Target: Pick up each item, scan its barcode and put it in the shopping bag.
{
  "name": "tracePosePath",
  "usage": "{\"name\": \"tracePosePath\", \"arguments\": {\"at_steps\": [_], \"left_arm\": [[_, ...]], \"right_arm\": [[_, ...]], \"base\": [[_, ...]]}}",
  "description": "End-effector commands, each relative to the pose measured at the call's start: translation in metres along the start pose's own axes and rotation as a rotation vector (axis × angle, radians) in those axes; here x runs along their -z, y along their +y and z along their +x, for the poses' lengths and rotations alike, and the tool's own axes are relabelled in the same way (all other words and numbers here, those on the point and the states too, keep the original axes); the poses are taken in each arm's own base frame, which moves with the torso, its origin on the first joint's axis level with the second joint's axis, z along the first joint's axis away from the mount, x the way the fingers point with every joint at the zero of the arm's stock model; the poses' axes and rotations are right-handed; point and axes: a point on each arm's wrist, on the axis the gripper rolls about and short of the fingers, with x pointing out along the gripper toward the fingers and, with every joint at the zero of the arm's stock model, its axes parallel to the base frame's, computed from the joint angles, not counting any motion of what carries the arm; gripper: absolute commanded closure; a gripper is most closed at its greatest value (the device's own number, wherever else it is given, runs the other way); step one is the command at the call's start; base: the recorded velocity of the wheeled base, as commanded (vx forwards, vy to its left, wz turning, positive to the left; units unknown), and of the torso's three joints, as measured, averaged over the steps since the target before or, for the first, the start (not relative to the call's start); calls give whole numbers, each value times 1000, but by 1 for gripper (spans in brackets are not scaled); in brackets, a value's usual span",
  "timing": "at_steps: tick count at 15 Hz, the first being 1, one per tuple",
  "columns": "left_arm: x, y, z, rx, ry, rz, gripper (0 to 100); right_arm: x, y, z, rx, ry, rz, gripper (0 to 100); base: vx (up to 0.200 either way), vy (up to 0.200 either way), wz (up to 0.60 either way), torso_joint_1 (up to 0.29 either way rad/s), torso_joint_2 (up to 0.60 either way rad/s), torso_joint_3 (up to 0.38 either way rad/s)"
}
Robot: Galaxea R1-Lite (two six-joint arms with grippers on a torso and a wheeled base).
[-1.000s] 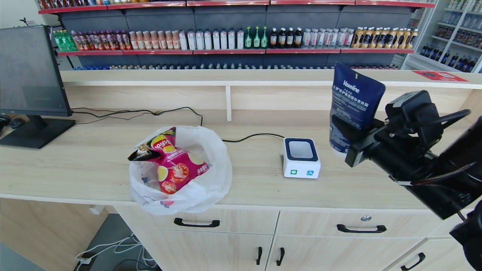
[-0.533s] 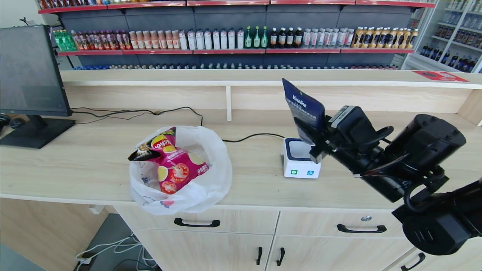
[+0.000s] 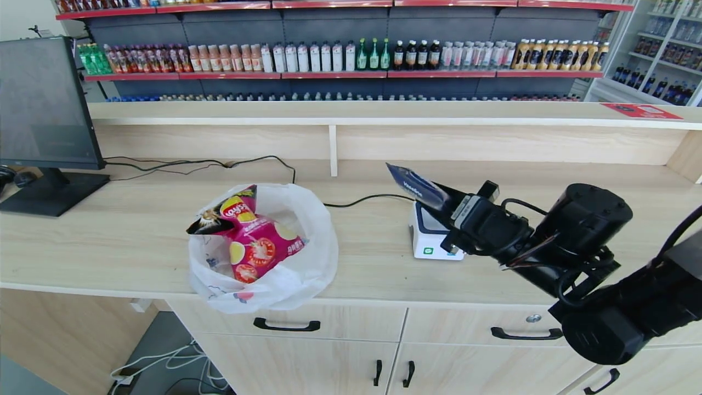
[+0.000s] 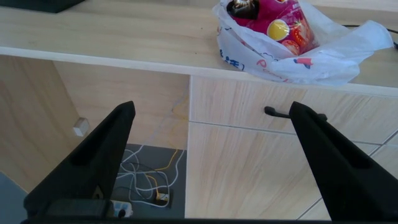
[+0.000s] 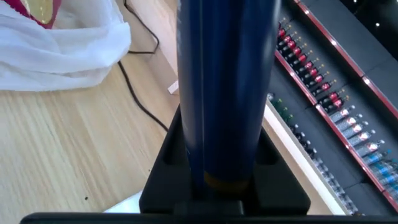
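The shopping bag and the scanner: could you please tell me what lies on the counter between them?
Bare counter, crossed farther back by the black cable from the scanner, as the head view shows.

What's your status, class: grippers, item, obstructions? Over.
Right gripper shut on blue pouch, tilted over scanner. Left gripper open, facing cabinet. Chips crowd shopping bag mouth.

Glossy blue plastic pouch [image 3: 418, 187], thin crinkled white plastic shopping bag [image 3: 317, 258], matt wood-grain counter [image 3: 137, 236].
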Motion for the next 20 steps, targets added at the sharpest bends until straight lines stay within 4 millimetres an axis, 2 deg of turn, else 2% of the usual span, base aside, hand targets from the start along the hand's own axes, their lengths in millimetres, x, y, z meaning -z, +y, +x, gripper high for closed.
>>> {"name": "tracePosePath", "arguments": {"at_steps": [1, 3, 11, 20], "left_arm": [[0, 0, 0, 0, 0, 0, 0], [0, 0, 0, 0, 0, 0, 0], [0, 0, 0, 1, 2, 1, 0], [0, 0, 0, 1, 2, 0, 0]], "right_arm": [[17, 7, 3, 21, 2, -5, 100], [24, 12, 4, 7, 17, 2, 100], [45, 3, -4, -16, 27, -10, 100], [51, -6, -7, 4, 36, -17, 100]], "base": [[0, 0, 0, 0, 0, 0], [0, 0, 0, 0, 0, 0], [0, 0, 0, 0, 0, 0], [0, 0, 0, 0, 0, 0]]}}
